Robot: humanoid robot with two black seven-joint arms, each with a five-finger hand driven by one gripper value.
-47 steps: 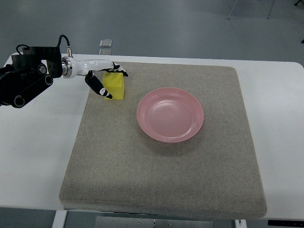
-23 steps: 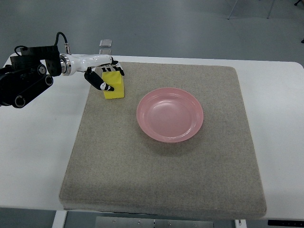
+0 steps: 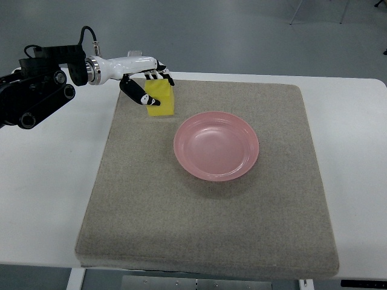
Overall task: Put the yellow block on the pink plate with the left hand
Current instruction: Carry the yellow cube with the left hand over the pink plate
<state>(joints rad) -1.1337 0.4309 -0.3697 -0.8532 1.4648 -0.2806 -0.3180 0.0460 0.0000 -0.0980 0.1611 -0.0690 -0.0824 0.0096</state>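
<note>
The plate [image 3: 216,145] sits on the mat [image 3: 205,223] (mid-table [image 3: 351,151]), the block [image 3: 161,100] to its upper left.

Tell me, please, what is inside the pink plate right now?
Nothing is inside the pink plate; its whole bowl shows bare. The yellow block is held by the left hand beside the plate's far-left rim. Only the gray mat under the plate is covered.
</note>
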